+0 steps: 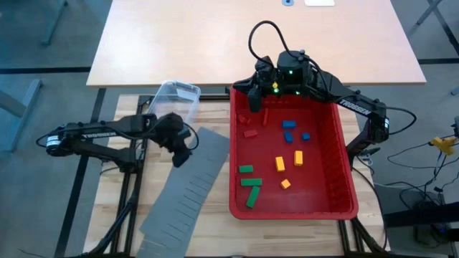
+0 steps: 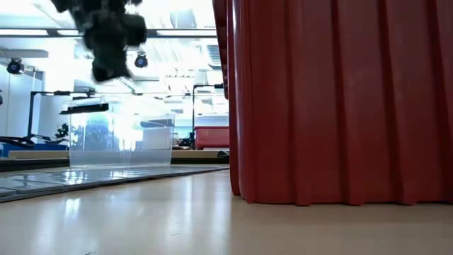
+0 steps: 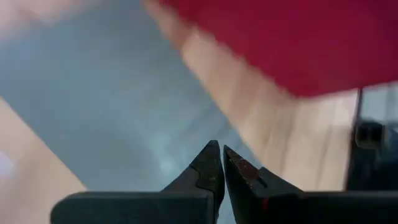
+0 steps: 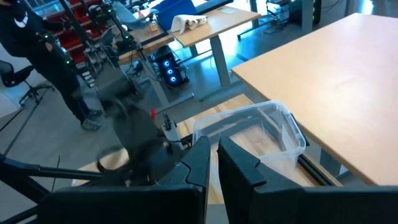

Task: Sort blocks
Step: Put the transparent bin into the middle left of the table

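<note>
On the wooden surface (image 1: 193,240) a long grey slotted panel (image 1: 188,192) lies slantwise at the near edge, left of a red bin (image 1: 343,161) that holds the blocks. Nearest in the bin are the green blocks (image 1: 251,188), three of them close together at its near left, two of them longer bars. Just beyond and to the right lie the yellow-orange blocks (image 1: 290,163), three of them loosely spread around the middle. Farther back are the blue blocks (image 1: 290,129), also three, close to one another, and at the far left of the bin the red blocks (image 1: 250,133) lie against the red floor, hard to count. The left hand (image 1: 182,154) hangs over the upper end of the grey panel, left of the bin, its fingers (image 3: 211,167) pressed together with nothing between them; in the low view it shows high up, blurred. Behind it a clear plastic tub (image 1: 174,100) lies at the far edge of the surface. The right hand (image 1: 252,97) is at the bin's far left corner, above the rim, its fingers (image 4: 200,155) nearly together and holding nothing. Beyond the wooden surface stands a pale table (image 1: 251,36).
</note>
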You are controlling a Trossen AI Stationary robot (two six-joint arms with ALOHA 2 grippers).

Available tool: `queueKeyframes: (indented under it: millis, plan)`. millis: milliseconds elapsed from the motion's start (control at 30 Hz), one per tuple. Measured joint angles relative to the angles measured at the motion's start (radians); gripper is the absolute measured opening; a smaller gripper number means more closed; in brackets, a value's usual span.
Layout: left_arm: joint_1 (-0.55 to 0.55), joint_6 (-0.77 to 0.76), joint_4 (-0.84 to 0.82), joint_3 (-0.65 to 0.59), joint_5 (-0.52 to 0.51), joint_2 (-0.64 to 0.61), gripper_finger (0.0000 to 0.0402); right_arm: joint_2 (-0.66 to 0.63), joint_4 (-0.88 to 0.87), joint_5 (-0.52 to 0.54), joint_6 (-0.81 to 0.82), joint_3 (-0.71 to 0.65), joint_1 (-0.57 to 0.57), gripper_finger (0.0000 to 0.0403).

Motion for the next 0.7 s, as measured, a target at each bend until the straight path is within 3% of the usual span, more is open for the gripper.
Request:
queueKeyframes:
  millis: [167,233,367,700]
  plan:
    - [0.005,0.079,-0.183,0.165,-0.369,0.003,0.0,0.0,0.0,0.0,-0.001,0.0,0.0,0.0014]
    - [0.031,0.124,-0.266,0.203,-0.439,0.01,0.0004,0.0,0.0,0.0,-0.001,0.0,0.0,0.0014]
    - [0.126,0.134,-0.361,0.216,-0.377,0.028,0.0044,0.0,0.0,-0.001,-0.001,0.0,0.0,0.0014]
    - [0.311,0.139,-0.323,0.206,-0.283,0.107,0.0227,0.0,-0.001,-0.001,-0.001,0.0,0.0,0.0014]
